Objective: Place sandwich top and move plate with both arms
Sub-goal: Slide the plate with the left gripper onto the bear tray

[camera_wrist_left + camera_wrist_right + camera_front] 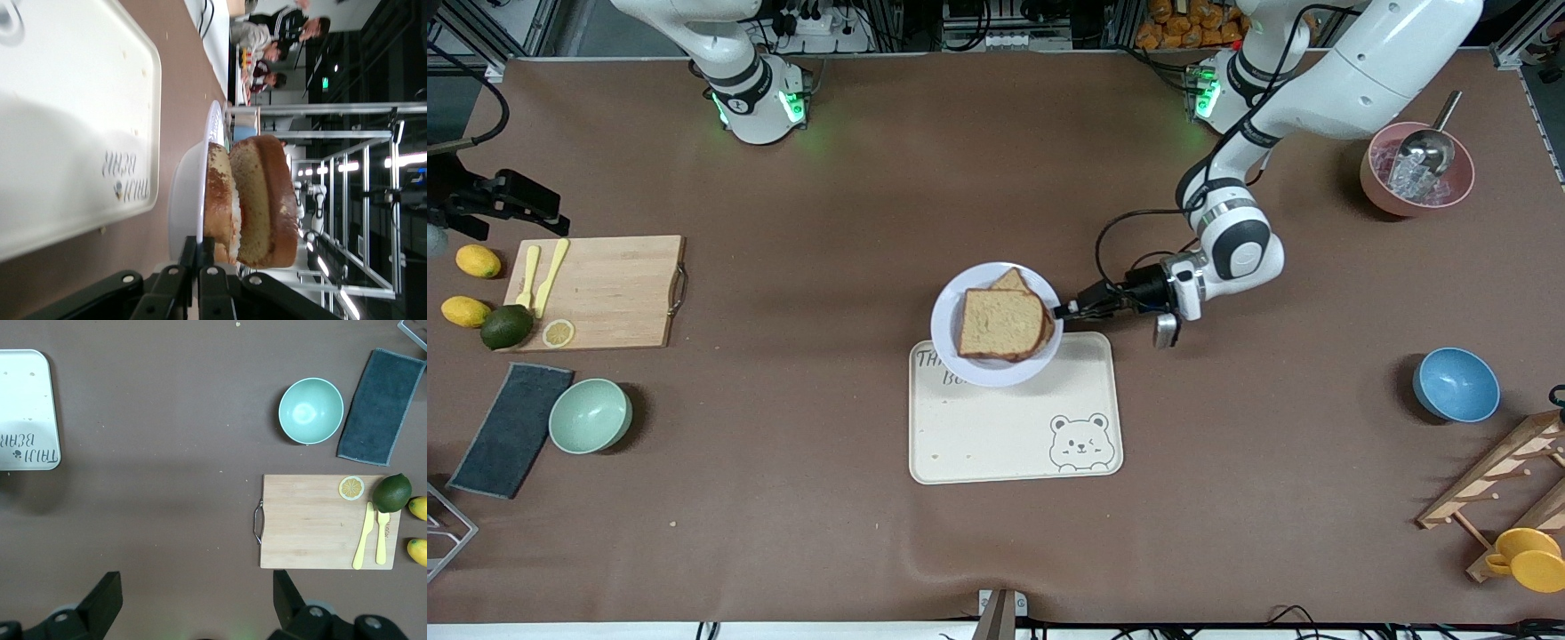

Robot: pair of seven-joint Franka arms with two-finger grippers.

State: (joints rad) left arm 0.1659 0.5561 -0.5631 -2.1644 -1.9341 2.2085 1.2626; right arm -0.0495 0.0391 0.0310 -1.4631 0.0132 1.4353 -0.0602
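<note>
The right gripper (193,603) is held wide open and empty, high over the table near the board (600,292), where its arm waits. The top (1000,323) is seen lying on the sandwich on the plate (947,324), which overlaps the tray (1014,427). The plate's rim is clamped by the shut left gripper (1060,310).

Left gripper (1060,310) pinched shut on the rim of the plate (951,333), which overlaps the bear tray (1014,436); the sandwich top (1000,324) sits stacked on the plate, and the right arm waits up near the cutting board
</note>
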